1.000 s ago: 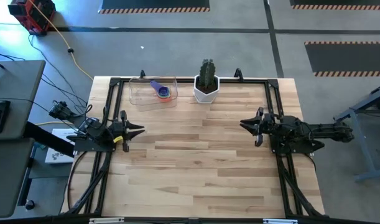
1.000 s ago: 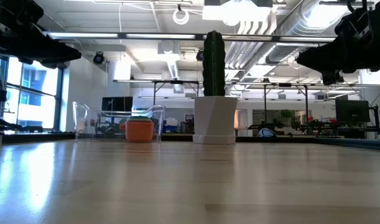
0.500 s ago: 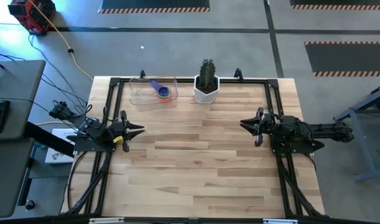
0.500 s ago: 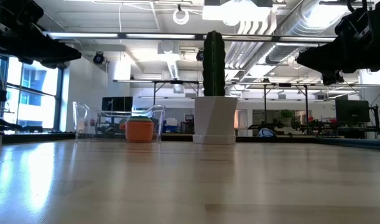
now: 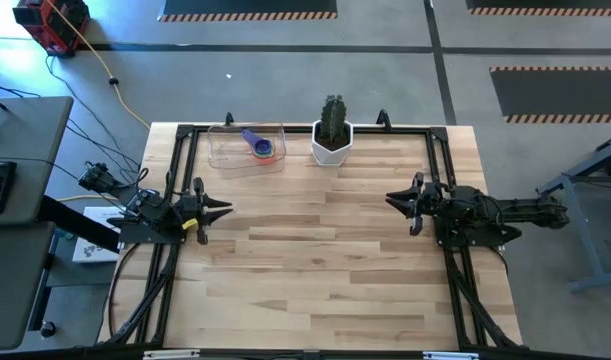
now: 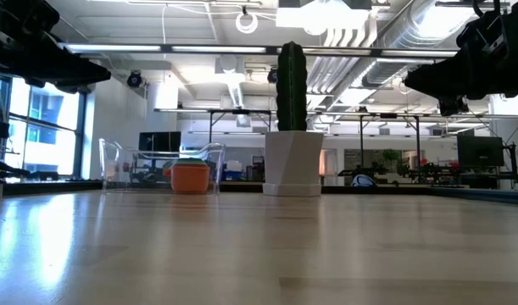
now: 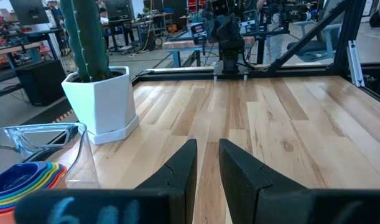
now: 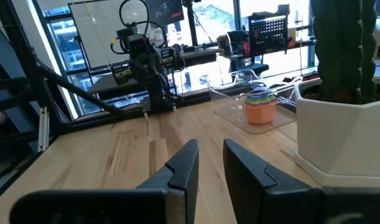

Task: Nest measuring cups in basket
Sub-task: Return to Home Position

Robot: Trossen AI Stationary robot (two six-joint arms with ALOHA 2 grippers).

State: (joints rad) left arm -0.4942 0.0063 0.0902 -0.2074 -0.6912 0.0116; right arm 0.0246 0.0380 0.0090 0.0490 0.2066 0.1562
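Note:
The measuring cups (image 5: 262,148) sit nested in one stack inside the clear basket (image 5: 235,150) at the table's far edge, left of centre. An orange cup is outermost (image 6: 190,177) and a purple handle sticks out on top. The stack also shows in the left wrist view (image 7: 22,180) and the right wrist view (image 8: 260,104). My left gripper (image 5: 220,208) waits level at the table's left edge. My right gripper (image 5: 393,198) waits level at the right edge. Each is open by a narrow gap with nothing between its fingers (image 7: 206,146) (image 8: 210,146).
A white hexagonal pot with a cactus (image 5: 331,140) stands just right of the basket at the far edge. A black frame (image 5: 185,130) runs round the table's sides. The wooden table top (image 5: 315,260) lies bare between the two arms.

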